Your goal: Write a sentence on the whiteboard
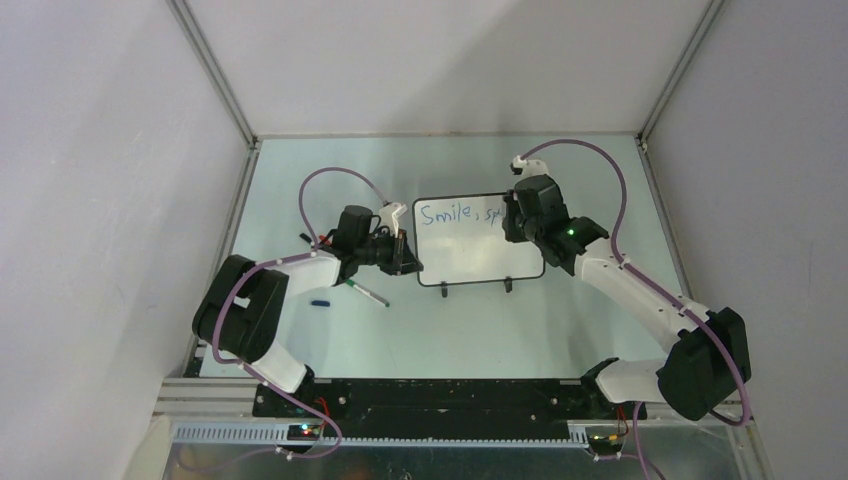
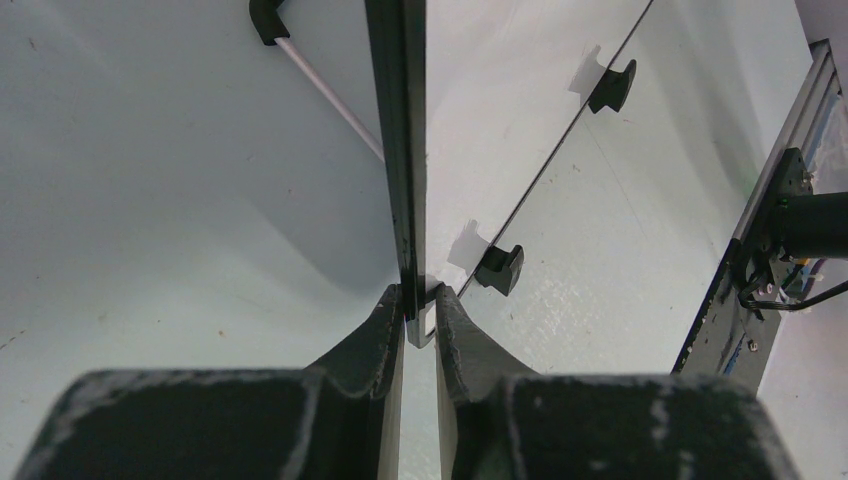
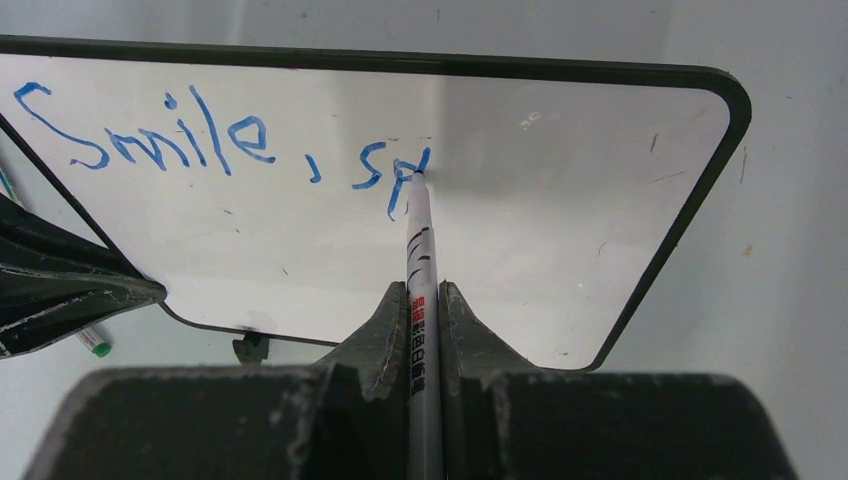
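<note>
Clearly, my left pincer (image 2: 420, 305) was clamped on the edge of the whiteboard (image 3: 560, 250), and my right pincer (image 3: 423, 300) gripped a marker (image 3: 420, 240), its tip touching the sentence (image 3: 205, 130) "Smile, sp".

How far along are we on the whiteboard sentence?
Done: the sentence reads "Smile, sp" in blue on the whiteboard. In hand: the right gripper holds the marker, tip at the last stroke; the left gripper clamps the board's edge. Left: that word is unfinished; the lower board is bare.

top view: right gripper (image 1: 513, 216) covers sentence (image 1: 450, 213) end
</note>
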Controlling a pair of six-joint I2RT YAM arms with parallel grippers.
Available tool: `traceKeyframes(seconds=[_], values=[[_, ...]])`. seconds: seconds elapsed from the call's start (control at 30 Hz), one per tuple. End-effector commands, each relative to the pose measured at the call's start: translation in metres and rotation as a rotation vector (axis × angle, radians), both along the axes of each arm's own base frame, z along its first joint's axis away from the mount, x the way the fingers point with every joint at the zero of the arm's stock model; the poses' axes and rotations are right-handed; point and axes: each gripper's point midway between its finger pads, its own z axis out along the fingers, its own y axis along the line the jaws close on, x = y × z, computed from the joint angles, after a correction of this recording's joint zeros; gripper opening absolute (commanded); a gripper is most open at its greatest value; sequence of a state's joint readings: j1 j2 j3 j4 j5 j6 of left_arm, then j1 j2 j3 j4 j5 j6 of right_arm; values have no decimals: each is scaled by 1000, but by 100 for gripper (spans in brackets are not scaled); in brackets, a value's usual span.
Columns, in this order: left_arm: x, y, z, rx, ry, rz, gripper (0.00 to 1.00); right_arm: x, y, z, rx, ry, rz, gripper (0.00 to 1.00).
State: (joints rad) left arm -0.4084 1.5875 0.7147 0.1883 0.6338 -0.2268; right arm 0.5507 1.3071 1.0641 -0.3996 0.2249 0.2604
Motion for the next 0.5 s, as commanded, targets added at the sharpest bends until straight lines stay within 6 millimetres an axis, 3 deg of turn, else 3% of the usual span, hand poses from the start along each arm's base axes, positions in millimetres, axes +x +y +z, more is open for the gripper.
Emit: traceKeyframes(seconds=[0.0, 0.47], values=[[8, -2, 14, 9, -64, -7, 16, -1, -4, -2, -30, 5, -13, 0], [8, -1, 13, 13, -64, -5, 16, -2, -2, 0, -30, -3, -11, 0]])
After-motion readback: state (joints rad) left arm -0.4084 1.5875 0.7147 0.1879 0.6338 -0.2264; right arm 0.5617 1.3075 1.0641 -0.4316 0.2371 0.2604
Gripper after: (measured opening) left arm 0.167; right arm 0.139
